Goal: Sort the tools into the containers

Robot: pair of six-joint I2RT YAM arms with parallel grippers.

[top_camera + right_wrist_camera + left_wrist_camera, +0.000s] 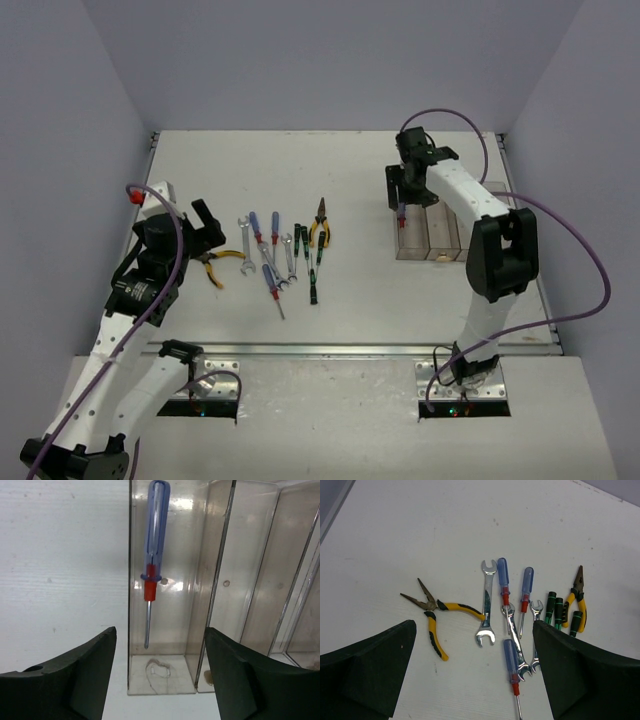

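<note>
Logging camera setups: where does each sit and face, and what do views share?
Top external: above and behind the arms, facing down at the table; both arms show.
Left wrist: at the left gripper, facing the tools; own fingers show.
Right wrist: at the right gripper, facing the bins; own fingers show.
Shared: top and right wrist both show the binned blue screwdriver.

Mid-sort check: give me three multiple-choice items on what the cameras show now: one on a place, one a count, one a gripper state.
1. The blue screwdriver under the right gripper lies: A in an end bin; B beside the bins; C in its grip.
2. Yellow-handled pliers on the table: A one; B two; C four.
3. The left gripper is: A shut on pliers; B shut, empty; C open.
A, bin walls surround it; B, two pairs show in the left wrist view; C, its fingers stand wide apart, empty.
</note>
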